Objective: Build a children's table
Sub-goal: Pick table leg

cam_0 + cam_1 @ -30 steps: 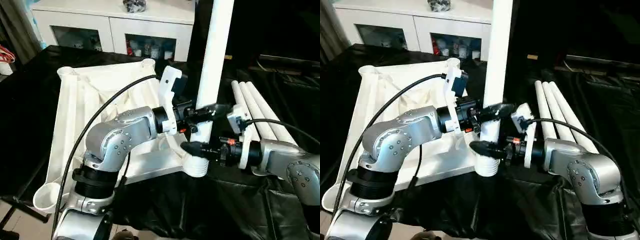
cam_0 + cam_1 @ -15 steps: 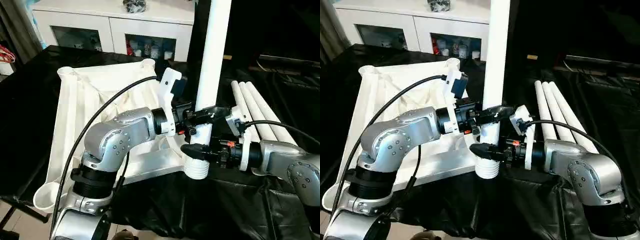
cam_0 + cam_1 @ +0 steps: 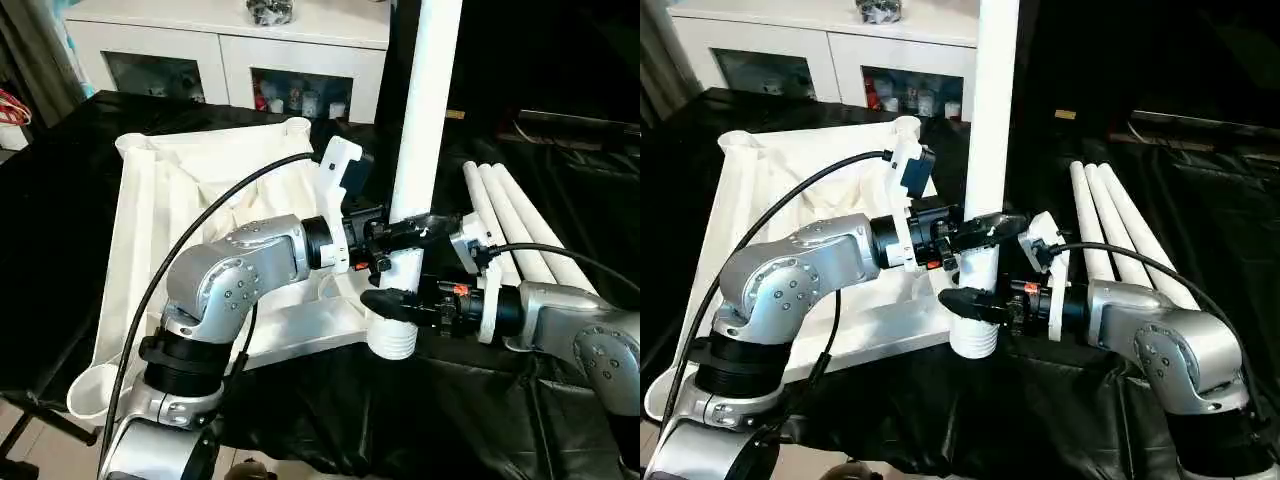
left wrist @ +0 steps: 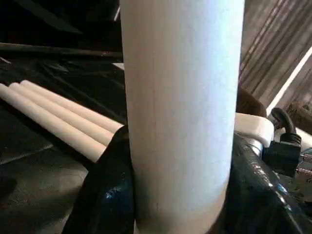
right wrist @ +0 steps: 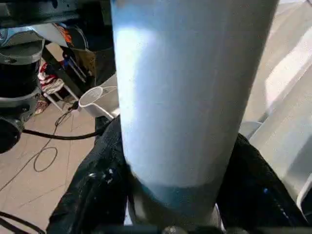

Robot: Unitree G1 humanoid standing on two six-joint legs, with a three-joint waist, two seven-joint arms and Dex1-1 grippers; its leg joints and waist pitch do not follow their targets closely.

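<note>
I held one leg point(image 3: 428, 110) upright at the near corner of the upturned tabletop point(image 3: 200, 190), my left gripper point(image 3: 405, 236) clamped above my right gripper point(image 3: 392, 304). My left wrist view showed three spare legs point(image 4: 58, 114) (lying side by side) on black cloth.

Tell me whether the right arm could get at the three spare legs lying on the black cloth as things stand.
Probably not yet. The right gripper is clamped on the upright leg, as is the left gripper. The spare legs lie uncovered just beyond the right arm, so letting go should free the way.
</note>
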